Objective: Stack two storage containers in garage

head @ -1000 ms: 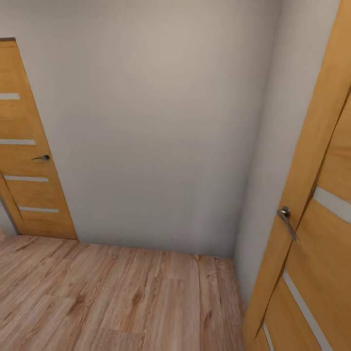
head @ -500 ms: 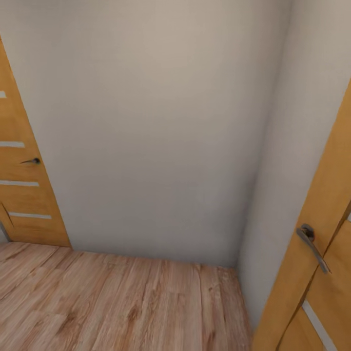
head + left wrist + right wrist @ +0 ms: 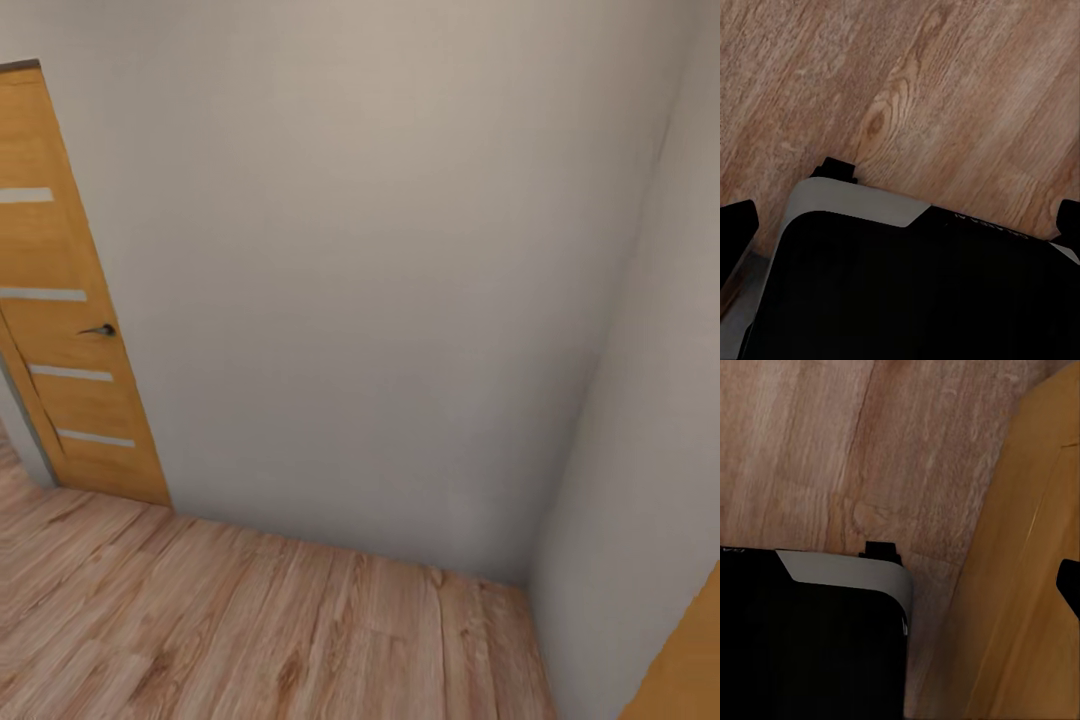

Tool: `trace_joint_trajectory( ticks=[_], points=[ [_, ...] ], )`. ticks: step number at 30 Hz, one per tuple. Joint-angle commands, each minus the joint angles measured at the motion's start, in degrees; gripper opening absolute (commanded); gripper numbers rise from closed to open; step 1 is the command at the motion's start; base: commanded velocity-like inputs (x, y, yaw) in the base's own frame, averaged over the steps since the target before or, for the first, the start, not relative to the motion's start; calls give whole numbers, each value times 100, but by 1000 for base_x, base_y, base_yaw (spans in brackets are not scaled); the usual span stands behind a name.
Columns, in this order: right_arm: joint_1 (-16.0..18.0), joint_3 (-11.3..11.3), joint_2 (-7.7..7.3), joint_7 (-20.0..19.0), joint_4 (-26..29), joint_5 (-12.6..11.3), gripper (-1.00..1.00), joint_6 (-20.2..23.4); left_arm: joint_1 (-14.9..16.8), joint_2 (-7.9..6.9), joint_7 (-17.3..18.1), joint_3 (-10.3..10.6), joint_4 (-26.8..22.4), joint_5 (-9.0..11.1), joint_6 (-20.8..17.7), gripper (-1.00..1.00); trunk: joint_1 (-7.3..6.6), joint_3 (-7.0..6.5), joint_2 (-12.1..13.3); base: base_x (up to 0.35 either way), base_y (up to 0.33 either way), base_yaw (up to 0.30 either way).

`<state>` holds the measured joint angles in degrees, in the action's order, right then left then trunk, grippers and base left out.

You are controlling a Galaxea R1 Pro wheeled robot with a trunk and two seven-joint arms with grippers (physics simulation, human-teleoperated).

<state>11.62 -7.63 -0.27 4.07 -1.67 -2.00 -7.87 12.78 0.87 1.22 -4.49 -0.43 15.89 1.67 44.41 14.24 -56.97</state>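
The two storage containers and the garage are out of view. I face a corner of plain white walls (image 3: 380, 300) over a light wood plank floor (image 3: 250, 630). In the left wrist view my left gripper (image 3: 900, 225) is open, with one black fingertip (image 3: 735, 225) at each side edge and nothing between them; it hangs above my black and grey base (image 3: 907, 300). The right gripper's one visible fingertip (image 3: 1069, 585) sits far out beside a wooden door (image 3: 1027, 585), above the base (image 3: 802, 645), and holds nothing.
A wooden door with pale strips (image 3: 70, 330) and a dark handle (image 3: 100, 329) stands at the left of the far wall. The white side wall (image 3: 650, 450) closes the right. A corner of another wooden door (image 3: 690, 670) shows at the bottom right, close to my base.
The whole view has shifted. The right-hand door with its handle has slid almost out of the picture, and more of the left door shows again. The camera moved, not the doors.
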Motion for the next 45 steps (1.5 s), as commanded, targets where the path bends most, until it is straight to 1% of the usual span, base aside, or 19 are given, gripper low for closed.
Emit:
trace_joint_trajectory(
  ticks=[1,18,27,30,36,45],
  points=[
    [7,-45,1,15,-18,-20,100,-32,6,1,12,-43,8,11,18,100,4,7,-4,321,0,269],
    [7,-45,-1,15,-18,-28,100,-21,6,7,12,-43,8,11,18,100,4,2,-4,322,0,269],
    [7,-37,49,17,-24,-69,100,-10,7,1,11,-39,8,11,10,100,4,-6,-4,321,0,276],
    [7,-34,45,19,-26,-79,100,-25,6,4,10,-37,12,9,9,100,4,-6,-4,321,0,288],
    [7,-30,-27,14,-26,-88,100,-43,6,1,-32,-35,12,4,9,100,4,-10,-4,321,0,290],
    [-1,-36,-26,2,-26,-52,100,-56,6,10,-34,-34,11,-3,14,100,4,-28,-4,321,0,290]
  ],
)
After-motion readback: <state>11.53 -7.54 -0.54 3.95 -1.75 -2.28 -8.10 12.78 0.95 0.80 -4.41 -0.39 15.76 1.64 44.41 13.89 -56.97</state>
